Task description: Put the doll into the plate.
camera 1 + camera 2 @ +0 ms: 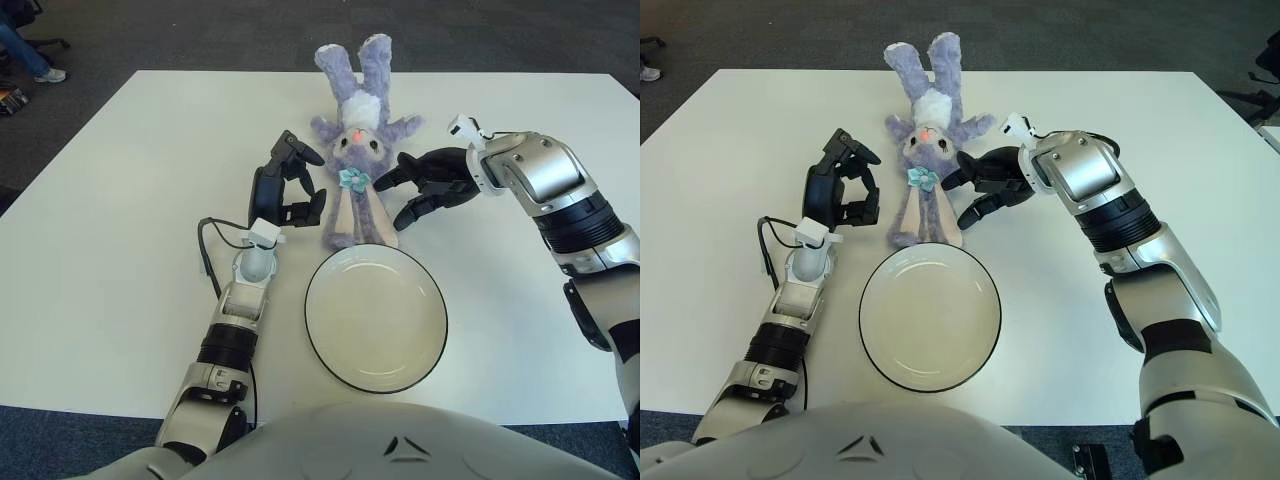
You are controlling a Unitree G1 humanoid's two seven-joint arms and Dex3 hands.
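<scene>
A purple and white bunny doll (355, 150) lies on the white table (110, 230), ears pointing toward me, a teal bow on top of its head. A cream plate with a dark rim (375, 317) sits just in front of the doll's ears, with nothing in it. My left hand (288, 186) is open right beside the doll's left flank, fingers spread toward it. My right hand (420, 183) is open at the doll's right flank, fingers reaching toward its body, not closed on it.
A black cable (210, 250) loops beside my left forearm. A person's legs and chair wheels (25, 45) show on the floor beyond the far left corner of the table.
</scene>
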